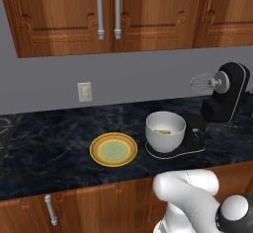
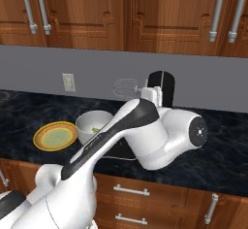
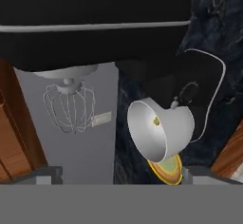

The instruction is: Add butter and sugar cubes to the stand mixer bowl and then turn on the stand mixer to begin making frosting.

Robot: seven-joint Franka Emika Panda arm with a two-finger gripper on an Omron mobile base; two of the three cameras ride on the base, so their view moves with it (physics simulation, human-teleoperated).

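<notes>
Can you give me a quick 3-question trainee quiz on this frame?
1. True or false: the mixer head is tilted up, its whisk clear of the bowl.
2. The plate on the counter, in the left base view, lies to which side of the bowl: A left, B right, C behind?
3. What shows inside the bowl?

Key:
1. True.
2. A.
3. Something small and yellowish, probably the butter; sugar cubes cannot be made out.

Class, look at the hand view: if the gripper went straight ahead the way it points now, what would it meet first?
Probably the mixer bowl or the wire whisk beside it; depth is hard to judge here.
</notes>
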